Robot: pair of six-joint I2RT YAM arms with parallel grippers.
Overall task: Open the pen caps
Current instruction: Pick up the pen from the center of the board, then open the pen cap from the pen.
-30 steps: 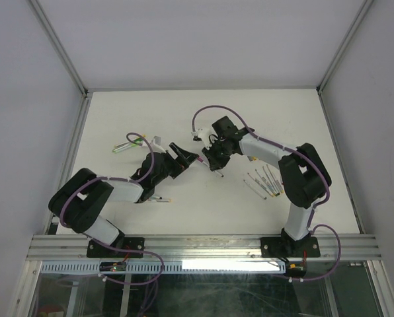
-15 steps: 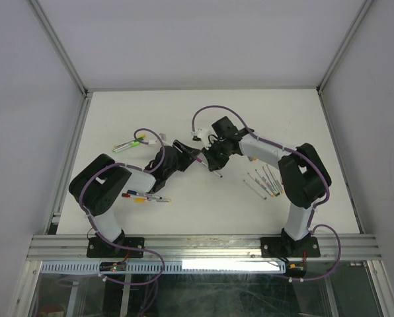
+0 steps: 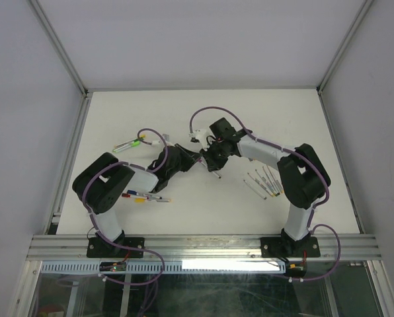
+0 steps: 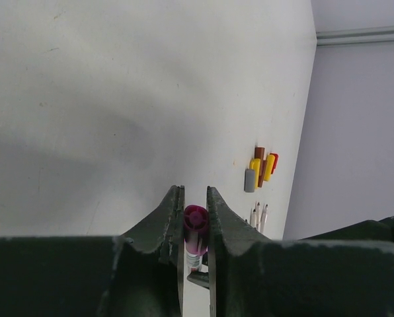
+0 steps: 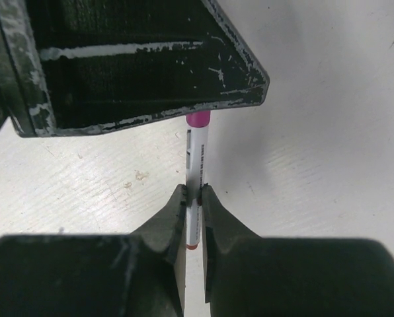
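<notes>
Robot test cell in a lab

A bare white counter [image 3: 263, 119] is boxed in by blank pale walls [image 3: 25, 99] joined by aluminium framing [image 3: 58, 45]. A left arm [image 3: 111, 188] and a right arm [image 3: 296, 172], both black and white, are bolted to a slotted metal rail [image 3: 203, 246] along the near edge. Purple cables [image 3: 213, 110] loop over the arms, and a glass panel [image 3: 217, 290] shows below the rail. A few pens [image 3: 263, 181] lie in small groups on the counter.
</notes>
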